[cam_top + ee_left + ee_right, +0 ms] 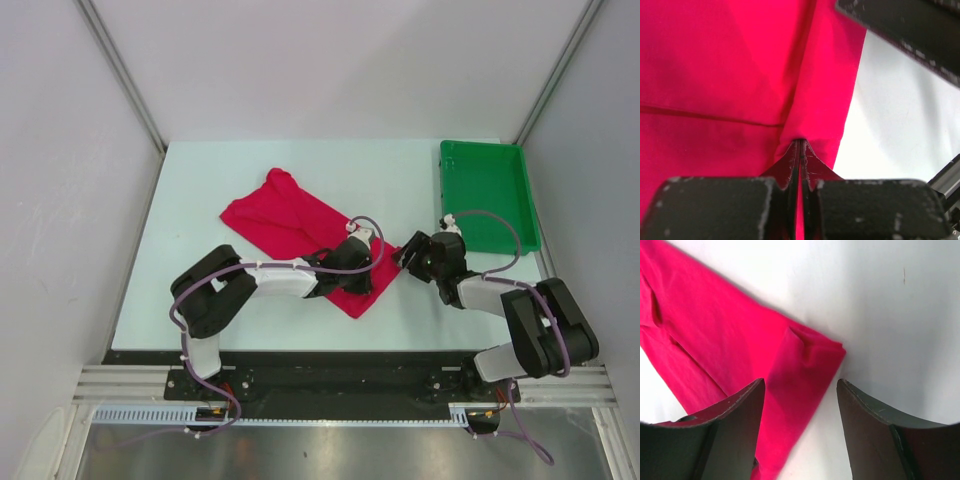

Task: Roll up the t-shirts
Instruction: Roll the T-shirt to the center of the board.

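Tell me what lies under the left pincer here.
The red t-shirt lies under the left pincer, which is shut on a pinched fold of it. White table shows beside the cloth; whatever is beneath the shirt is covered.

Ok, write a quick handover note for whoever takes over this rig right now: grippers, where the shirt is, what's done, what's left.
Left gripper: shut on a pinch of the crimson-red fabric t-shirt, at its near-right end.
Right gripper: open, holding nothing, one finger on each side of the shirt's corner in its wrist view.
T-shirt: folded into a long strip, lying diagonally on the white table, left of the green plastic tray.
Done: the fold into a strip.
Left: no roll is visible yet; probably roll from the pinched end.
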